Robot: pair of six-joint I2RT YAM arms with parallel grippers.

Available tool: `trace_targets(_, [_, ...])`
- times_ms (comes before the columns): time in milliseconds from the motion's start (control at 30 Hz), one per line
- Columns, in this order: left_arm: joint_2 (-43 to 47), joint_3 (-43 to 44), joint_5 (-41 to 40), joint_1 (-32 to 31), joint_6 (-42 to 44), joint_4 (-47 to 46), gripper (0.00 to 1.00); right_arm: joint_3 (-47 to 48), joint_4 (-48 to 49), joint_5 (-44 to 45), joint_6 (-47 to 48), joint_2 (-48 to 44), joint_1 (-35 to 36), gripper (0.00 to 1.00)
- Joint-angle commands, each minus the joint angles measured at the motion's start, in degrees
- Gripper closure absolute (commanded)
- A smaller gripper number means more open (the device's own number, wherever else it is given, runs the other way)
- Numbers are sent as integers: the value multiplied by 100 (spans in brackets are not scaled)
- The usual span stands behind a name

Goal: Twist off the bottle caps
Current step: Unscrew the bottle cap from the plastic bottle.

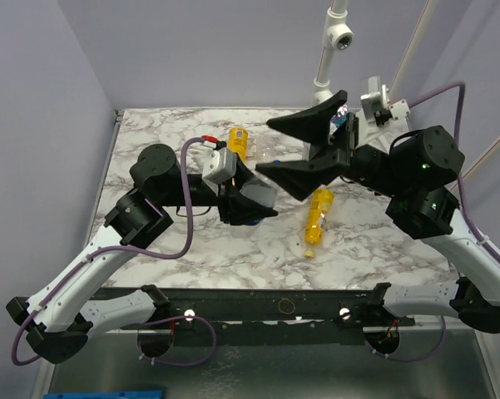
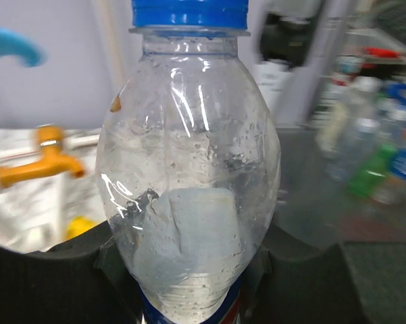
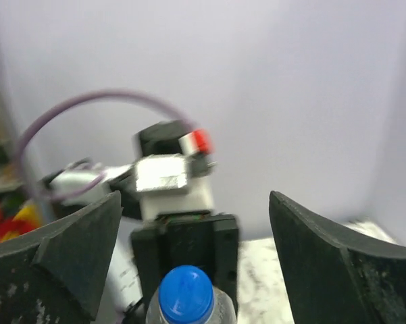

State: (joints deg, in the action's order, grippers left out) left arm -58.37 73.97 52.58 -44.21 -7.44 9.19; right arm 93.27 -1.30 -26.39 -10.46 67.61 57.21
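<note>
Blue ribbed plastic cap (image 3: pixel 186 293) is facing the right gripper's (image 3: pixel 194 202) wide-open jaws as the left gripper (image 1: pixel 248 202) is clamping its clear plastic bottle (image 2: pixel 189 169) steady for unscrewing

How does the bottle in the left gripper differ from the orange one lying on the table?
The clear bottle is clamped in the left gripper; the orange bottle lies loose on the table. The clear bottle is see-through with a blue cap; the orange bottle is wrapped in yellow-orange. Both are small plastic bottles.
</note>
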Motion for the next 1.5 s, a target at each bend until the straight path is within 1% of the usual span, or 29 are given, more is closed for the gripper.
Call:
trace_targets(0, [2,-246,-2745,35,1300,197,100,340,-585,3097,-198,65,1,6])
trace_targets(67, [-16,-315,-3243,34,1516,151,100,772,-1112,3423,-264,397,7,6])
trace_targets(133, [-25,-365,-3552,35,1578,97,100,1240,-1605,3574,-336,745,1,7])
trace_targets(267, [-25,-383,-3833,35,1562,18,100,1672,-2149,3870,-445,1164,3,15])
trace_targets(467, [51,-428,-4016,34,1518,-91,100,1525,-2110,3983,-533,1240,1,25])
trace_targets(633, [54,-437,-4056,35,1431,-157,100,1268,-1884,4001,-699,1195,3,37])
trace_targets(800, [59,-441,-4098,35,1361,-224,100,1066,-1792,4034,-825,1175,1,39])
trace_targets(933, [61,-452,-4065,35,1299,-234,100,821,-1500,4009,-885,1048,1,52])
trace_targets(967, [68,-467,-4055,35,1297,-232,100,749,-1413,3993,-888,1008,2,54])
trace_targets(1033, [80,-489,-4038,35,1289,-234,100,684,-1277,3958,-849,947,1,54])
trace_targets(1167, [91,-507,-4036,35,1285,-234,100,797,-1200,3839,-757,936,3,45])
trace_targets(1467, [82,-478,-4048,34,1215,-262,100,713,-1228,3742,-871,867,1,45])
